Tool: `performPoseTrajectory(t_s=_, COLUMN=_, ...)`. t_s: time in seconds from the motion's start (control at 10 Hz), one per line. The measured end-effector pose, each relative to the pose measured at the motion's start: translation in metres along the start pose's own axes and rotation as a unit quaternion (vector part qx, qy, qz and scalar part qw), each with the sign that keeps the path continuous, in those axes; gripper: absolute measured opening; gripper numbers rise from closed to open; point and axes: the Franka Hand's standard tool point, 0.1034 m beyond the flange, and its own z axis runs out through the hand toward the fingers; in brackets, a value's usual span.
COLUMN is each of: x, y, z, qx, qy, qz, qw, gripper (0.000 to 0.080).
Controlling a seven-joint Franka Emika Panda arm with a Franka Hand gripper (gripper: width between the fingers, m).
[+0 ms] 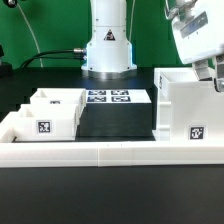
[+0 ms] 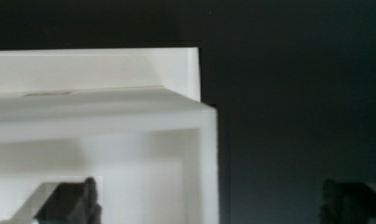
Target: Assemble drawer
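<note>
White cube-like housing (image 1: 190, 108) with black-and-white tag (image 1: 196, 133), fingers (image 2: 68, 200) spread wide, holding nothing

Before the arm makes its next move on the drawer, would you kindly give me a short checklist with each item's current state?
1. Gripper open: ok, fingers stand wide apart.
2. Nothing held: ok.
3. Housing upright: ok.
4. Housing edge between the fingers: ok in the wrist view.
5. Small tray clear of the gripper: ok, it sits at the exterior view's left.
6. Fingers touching the housing: cannot tell.
</note>
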Motion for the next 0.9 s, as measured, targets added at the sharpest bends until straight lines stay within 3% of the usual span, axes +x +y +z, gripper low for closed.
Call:
performPoseTrajectory(t_s=0.3, x=0.002, y=0.0, z=-0.003, qx=0.001, qy=-0.001, qz=-0.042, qw=0.999, gripper=0.0649)
performPoseTrajectory(t_s=0.6, x=0.025, y=0.001, z=-0.052, qx=0.023, qy=-0.009, qz=-0.158, qw=0.987, gripper=0.0649)
performPoseTrajectory(t_s=0.7, x=0.031, y=0.0, z=-0.056, qx=0.03, qy=-0.009, qz=-0.17, qw=0.985, gripper=0.0649)
performPoseTrajectory(t_s=0.9, x=0.029, y=0.002, z=-0.053, qx=0.027, qy=-0.009, qz=-0.178, qw=0.984, gripper=0.0649)
